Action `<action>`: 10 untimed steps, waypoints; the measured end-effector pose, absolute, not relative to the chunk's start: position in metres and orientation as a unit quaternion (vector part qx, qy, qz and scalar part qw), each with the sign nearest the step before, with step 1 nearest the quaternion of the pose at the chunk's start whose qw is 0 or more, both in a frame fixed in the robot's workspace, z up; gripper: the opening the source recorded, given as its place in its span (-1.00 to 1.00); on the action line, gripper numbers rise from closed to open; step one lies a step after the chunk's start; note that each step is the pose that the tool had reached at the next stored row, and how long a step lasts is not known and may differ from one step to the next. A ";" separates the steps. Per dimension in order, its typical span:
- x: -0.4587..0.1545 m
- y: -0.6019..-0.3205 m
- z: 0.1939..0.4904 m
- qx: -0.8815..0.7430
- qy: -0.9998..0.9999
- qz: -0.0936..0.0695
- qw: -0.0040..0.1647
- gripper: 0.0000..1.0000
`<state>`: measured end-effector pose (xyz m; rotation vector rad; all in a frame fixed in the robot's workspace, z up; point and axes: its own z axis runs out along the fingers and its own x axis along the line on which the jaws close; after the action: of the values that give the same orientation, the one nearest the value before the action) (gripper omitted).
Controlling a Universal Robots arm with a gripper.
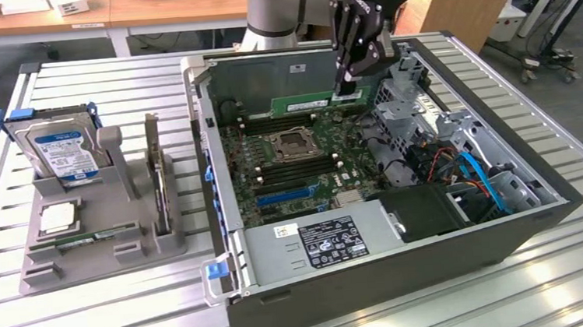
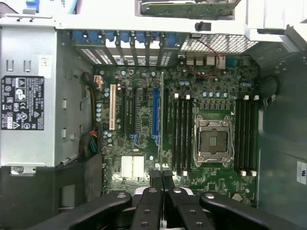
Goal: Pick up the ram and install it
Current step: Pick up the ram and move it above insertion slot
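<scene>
**Gripper and ram over the open computer case.** The gripper (image 1: 348, 89) has its jaws drawn nearly together, clamped on one end of the ram (image 1: 311, 101). The green stick with its white label is carried level and on edge, its free end pointing to the exterior view's left. In the wrist view the gripper (image 2: 161, 178) pinches the ram (image 2: 161, 120), which appears edge-on as a thin line running over the motherboard (image 2: 139, 143).

The ram hangs inside the computer case (image 1: 384, 281), near its rear wall and above the memory slots (image 1: 278, 122) beside the empty processor socket (image 1: 295, 141). It appears clear of the board, though contact cannot be ruled out.

Progress, as judged: the pick-up is done. Installation is not, since no slot holds the stick and the memory slots (image 2: 181, 134) show empty.

To the exterior view's left stands the grey parts rack (image 1: 100, 241), well apart, with a blue-labelled hard drive (image 1: 62, 150) and a square processor chip (image 1: 58, 217).
</scene>
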<state>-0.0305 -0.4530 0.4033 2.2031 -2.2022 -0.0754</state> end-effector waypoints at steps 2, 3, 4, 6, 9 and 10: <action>-0.031 -0.448 0.402 0.706 -0.707 -0.024 0.013 -0.77; -0.031 -0.446 0.401 0.706 -0.708 -0.024 0.013 -0.77; -0.031 -0.444 0.401 0.705 -0.708 -0.024 0.013 -0.77; -0.031 -0.439 0.400 0.704 -0.709 -0.024 0.013 -0.77; -0.031 -0.433 0.399 0.703 -0.711 -0.024 0.013 -0.77; -0.031 -0.431 0.398 0.702 -0.712 -0.024 0.013 -0.77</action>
<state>-0.0305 -0.4308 0.3980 2.1882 -2.2176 -0.0757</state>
